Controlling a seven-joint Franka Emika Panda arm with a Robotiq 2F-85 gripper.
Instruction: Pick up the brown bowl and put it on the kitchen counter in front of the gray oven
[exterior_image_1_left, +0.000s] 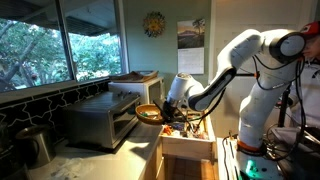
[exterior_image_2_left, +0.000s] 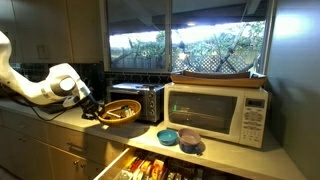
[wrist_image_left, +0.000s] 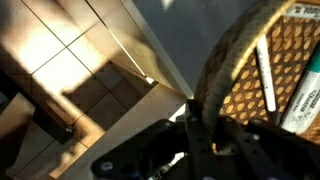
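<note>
The end effector is clamped on the rim of the brown bowl, held near the table's front edge, just before the gray oven.

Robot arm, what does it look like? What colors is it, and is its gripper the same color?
The arm is shiny white and made of fat, rounded tube pieces, with darker parts at the joints. It shows up white in both exterior views. The gripper at its end is black, not white. In the wrist view it looks dark and blocky. No writing or stickers can be made out.
</note>
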